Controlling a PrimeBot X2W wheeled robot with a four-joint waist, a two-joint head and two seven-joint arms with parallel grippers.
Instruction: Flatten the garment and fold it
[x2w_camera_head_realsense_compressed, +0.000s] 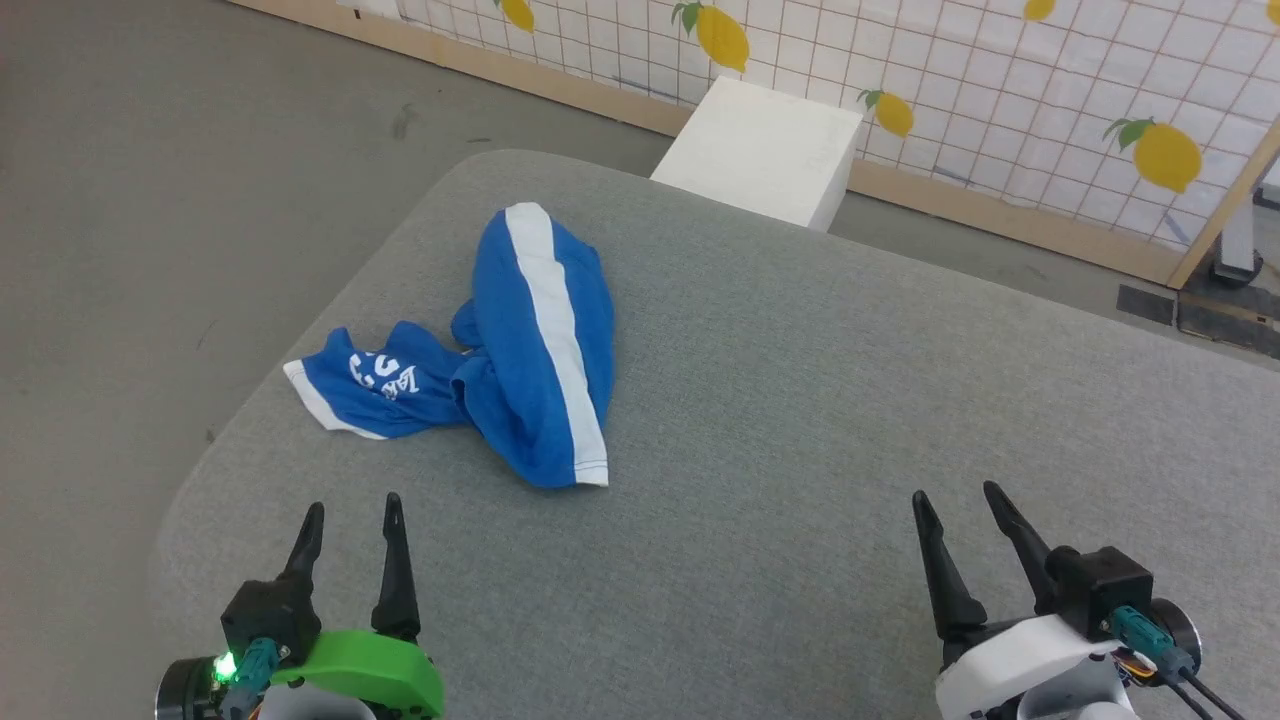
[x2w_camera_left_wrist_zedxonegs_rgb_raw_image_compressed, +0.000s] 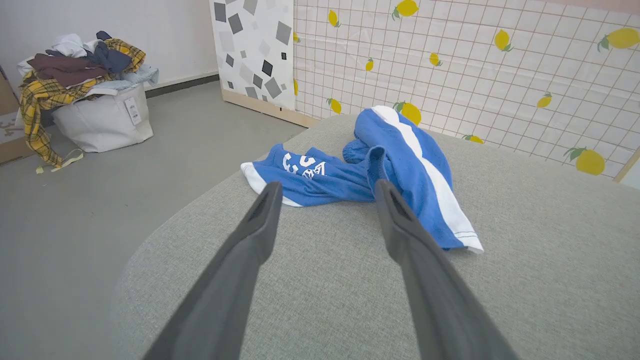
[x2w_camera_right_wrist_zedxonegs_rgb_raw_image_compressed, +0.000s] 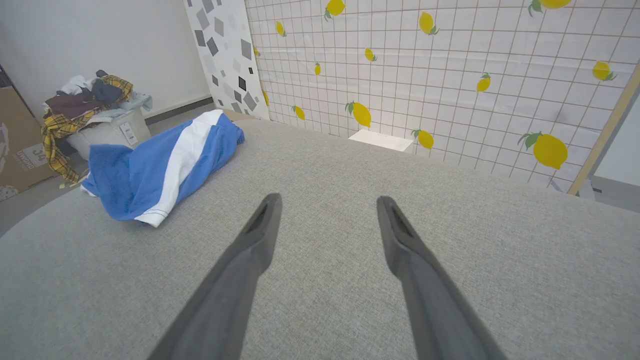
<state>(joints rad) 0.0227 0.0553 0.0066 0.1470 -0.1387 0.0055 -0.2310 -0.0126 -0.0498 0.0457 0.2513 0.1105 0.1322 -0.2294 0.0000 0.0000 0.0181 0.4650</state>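
The garment (x2w_camera_head_realsense_compressed: 520, 340), bright blue shorts with a broad white side stripe, lies crumpled on the left part of the grey padded table (x2w_camera_head_realsense_compressed: 800, 420). One leg with white lettering spreads toward the table's left edge. In the left wrist view the garment (x2w_camera_left_wrist_zedxonegs_rgb_raw_image_compressed: 400, 160) lies just past my fingertips. In the right wrist view the garment (x2w_camera_right_wrist_zedxonegs_rgb_raw_image_compressed: 155, 165) is bunched far to the left. My left gripper (x2w_camera_head_realsense_compressed: 353, 505) stands open near the front left, short of the garment and holding nothing. At the front right my right gripper (x2w_camera_head_realsense_compressed: 955, 495) is open over bare table.
A white box (x2w_camera_head_realsense_compressed: 765, 150) stands on the floor behind the table, against a lemon-print grid wall (x2w_camera_head_realsense_compressed: 1000, 90). A laundry basket (x2w_camera_left_wrist_zedxonegs_rgb_raw_image_compressed: 100, 120) heaped with clothes sits on the floor to the left. The table's rounded left edge (x2w_camera_head_realsense_compressed: 250, 420) runs close to the garment.
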